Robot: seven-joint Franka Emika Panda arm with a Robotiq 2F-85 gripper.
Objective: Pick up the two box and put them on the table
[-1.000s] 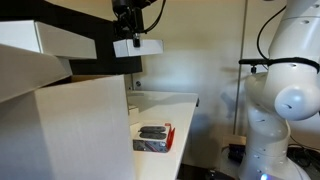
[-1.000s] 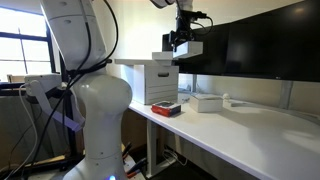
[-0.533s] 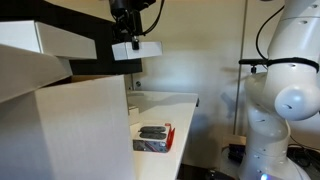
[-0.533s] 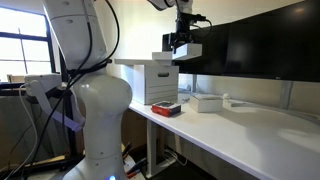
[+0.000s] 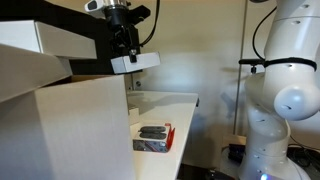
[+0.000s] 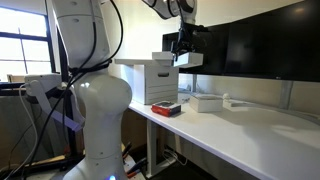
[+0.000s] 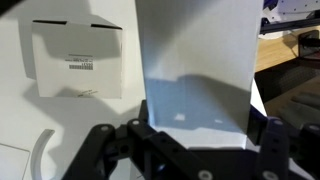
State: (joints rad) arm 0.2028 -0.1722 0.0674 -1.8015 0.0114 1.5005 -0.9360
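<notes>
My gripper (image 5: 126, 48) (image 6: 185, 45) hangs high above the table, shut on one white box (image 5: 135, 62) (image 6: 191, 60). In the wrist view this held box (image 7: 195, 70) fills the middle, clamped between the dark fingers of the gripper (image 7: 195, 140). The other white box (image 6: 205, 102) (image 7: 78, 60) lies flat on the white table (image 6: 260, 130) (image 5: 178, 104) (image 7: 20, 105), below and to one side of the held one. Its top carries a small label.
A red-edged tray (image 5: 153, 137) (image 6: 166, 109) with dark items lies near the table's end. Big pale cartons (image 5: 60, 120) (image 6: 150, 80) stand beside it. Dark monitors (image 6: 260, 40) line the back. The white robot body (image 5: 285, 100) (image 6: 95, 100) stands off the table.
The gripper has come down a little with the box. The box now hangs slightly tilted. The box on the table has not moved.
</notes>
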